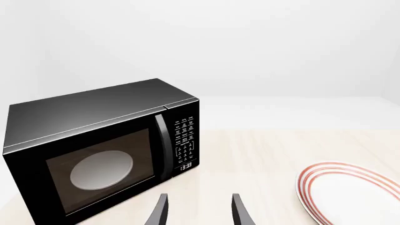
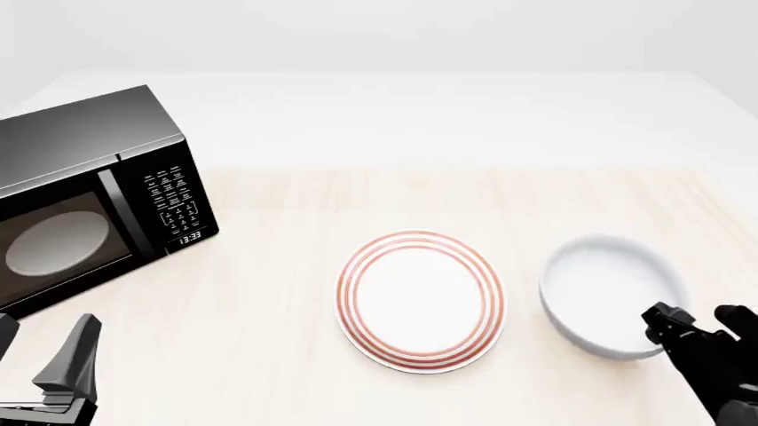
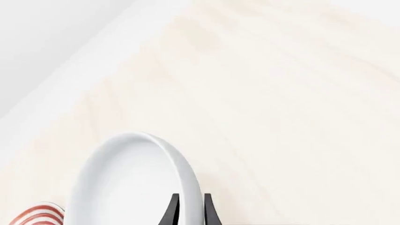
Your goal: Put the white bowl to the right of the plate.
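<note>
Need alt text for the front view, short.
A white bowl sits on the table right of a red-ringed plate, with the right gripper pinching its near rim. A black microwave stands far left, above the open, idle left gripper.

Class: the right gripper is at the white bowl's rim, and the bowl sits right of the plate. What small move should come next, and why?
Probably open the right gripper and lift away. Its fingers pinch the white bowl's near rim, and the bowl already sits right of the plate, apparently resting on the table. The left gripper is open and idle.
</note>
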Tool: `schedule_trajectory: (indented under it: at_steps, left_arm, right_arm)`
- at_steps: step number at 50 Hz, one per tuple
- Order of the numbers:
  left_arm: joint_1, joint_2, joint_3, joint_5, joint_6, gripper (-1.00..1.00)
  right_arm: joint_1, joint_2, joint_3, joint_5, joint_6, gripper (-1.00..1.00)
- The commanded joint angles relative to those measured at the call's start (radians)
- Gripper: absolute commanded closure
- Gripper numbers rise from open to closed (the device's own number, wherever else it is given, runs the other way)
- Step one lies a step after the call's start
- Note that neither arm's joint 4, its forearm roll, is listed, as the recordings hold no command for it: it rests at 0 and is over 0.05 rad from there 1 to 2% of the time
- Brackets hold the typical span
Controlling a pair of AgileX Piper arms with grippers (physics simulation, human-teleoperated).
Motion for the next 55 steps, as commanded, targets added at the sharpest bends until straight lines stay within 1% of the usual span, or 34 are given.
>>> schedule_trajectory:
  at_steps: [1,15,21,22,24,26,27,29,30,33,35,38,39,42,44,47,48,53,55]
  left_arm:
    - [0.000,0.000,0.000,0.000,0.000,-1.00]
    - [0.000,0.000,0.000,0.000,0.000,-1.00]
    - [0.000,0.000,0.000,0.000,0.000,-1.00]
    - [0.000,0.000,0.000,0.000,0.000,-1.00]
    - [0.000,0.000,0.000,0.000,0.000,-1.00]
    - [0.000,0.000,0.000,0.000,0.000,-1.00]
    - [0.000,0.000,0.000,0.000,0.000,-1.00]
    - [0.000,0.000,0.000,0.000,0.000,-1.00]
    - [0.000,0.000,0.000,0.000,0.000,-1.00]
    - [0.000,0.000,0.000,0.000,0.000,-1.00]
    - [0.000,0.000,0.000,0.000,0.000,-1.00]
    - [0.000,0.000,0.000,0.000,0.000,-1.00]
    - [0.000,0.000,0.000,0.000,0.000,-1.00]
    - [0.000,0.000,0.000,0.000,0.000,-1.00]
    - [0.000,0.000,0.000,0.000,0.000,-1.00]
    - [0.000,0.000,0.000,0.000,0.000,-1.00]
    - [0.000,0.000,0.000,0.000,0.000,-1.00]
    - [0.000,0.000,0.000,0.000,0.000,-1.00]
    - [0.000,0.000,0.000,0.000,0.000,-1.00]
  right_arm:
    - [0.018,0.078,0.001,-0.032,-0.036,1.00]
    - [0.021,0.088,-0.003,-0.030,-0.035,1.00]
    - [0.018,0.120,0.000,-0.065,-0.027,1.00]
    - [0.019,0.122,0.011,-0.086,-0.015,1.00]
    - [0.021,0.128,0.022,-0.105,-0.012,1.00]
    - [0.011,0.109,0.033,-0.105,-0.009,1.00]
    - [0.010,0.102,0.035,-0.100,-0.010,-1.00]
    - [0.009,0.074,0.043,-0.084,-0.010,-1.00]
    - [-0.001,0.025,0.045,-0.043,-0.018,-1.00]
    - [0.000,-0.069,0.046,0.036,-0.026,-1.00]
    - [-0.001,-0.178,0.038,0.140,-0.041,-1.00]
    - [0.001,-0.290,0.026,0.246,-0.053,-1.00]
    - [0.002,-0.340,0.018,0.298,-0.060,-1.00]
    - [0.008,-0.454,-0.002,0.412,-0.071,-1.00]
    - [0.009,-0.543,-0.026,0.511,-0.089,-1.00]
    - [0.012,-0.650,-0.054,0.625,-0.107,-1.00]
    - [0.014,-0.696,-0.069,0.678,-0.119,-1.00]
    - [0.034,-0.847,-0.129,0.853,-0.152,-1.00]
    - [0.043,-0.914,-0.171,0.940,-0.171,-1.00]
